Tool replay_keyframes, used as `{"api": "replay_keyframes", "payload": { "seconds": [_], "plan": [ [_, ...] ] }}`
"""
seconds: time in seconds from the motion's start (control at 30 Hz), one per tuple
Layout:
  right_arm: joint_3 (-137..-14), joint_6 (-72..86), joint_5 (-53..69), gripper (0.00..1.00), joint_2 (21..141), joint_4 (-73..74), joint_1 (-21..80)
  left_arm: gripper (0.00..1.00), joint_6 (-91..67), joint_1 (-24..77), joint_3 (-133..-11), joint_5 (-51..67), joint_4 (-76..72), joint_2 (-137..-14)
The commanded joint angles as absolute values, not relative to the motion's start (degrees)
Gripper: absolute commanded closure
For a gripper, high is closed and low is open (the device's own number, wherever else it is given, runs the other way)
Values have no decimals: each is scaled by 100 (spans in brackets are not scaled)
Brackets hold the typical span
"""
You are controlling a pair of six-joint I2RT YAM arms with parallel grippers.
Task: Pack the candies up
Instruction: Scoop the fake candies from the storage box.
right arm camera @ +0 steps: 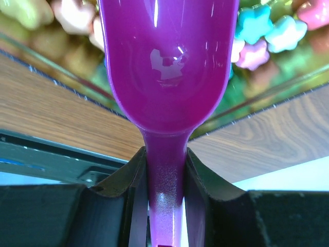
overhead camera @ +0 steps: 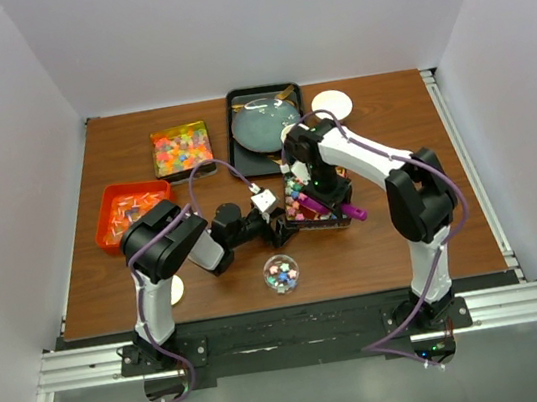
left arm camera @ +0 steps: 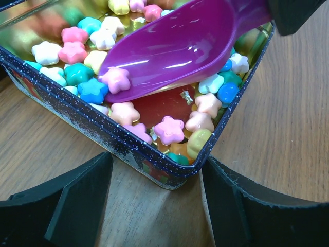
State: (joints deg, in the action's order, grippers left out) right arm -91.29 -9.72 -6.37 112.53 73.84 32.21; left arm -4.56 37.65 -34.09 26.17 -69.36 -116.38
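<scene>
Pastel star-shaped candies fill a dark blue speckled tin at the table's middle. My right gripper is shut on the handle of the purple scoop. The scoop's bowl is down in the tin among the candies. My left gripper is open at the tin's near-left corner, with one finger on each side of that corner. A small clear jar with a few candies stands in front of the tin.
An orange tray of wrapped pieces sits at the left. A clear box of gummies is behind it. A black tray with a round grey plate is at the back. White discs lie at the back right and by the left arm.
</scene>
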Motion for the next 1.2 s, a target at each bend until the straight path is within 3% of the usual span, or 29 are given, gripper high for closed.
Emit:
{"api": "replay_keyframes", "payload": {
  "seconds": [0.0,0.73,1.17],
  "plan": [
    [-9562,-501,-457,100,11575,7348,3252,26,-501,3779,-3533,2276,-7102,-11707],
    [-11593,-395,315,100,12955,7163,3006,26,-361,3806,-3480,2364,-6812,-11479],
    [-8827,-967,238,100,11401,4167,2971,24,200,3788,-3779,2513,-5074,-10557]
  ]
}}
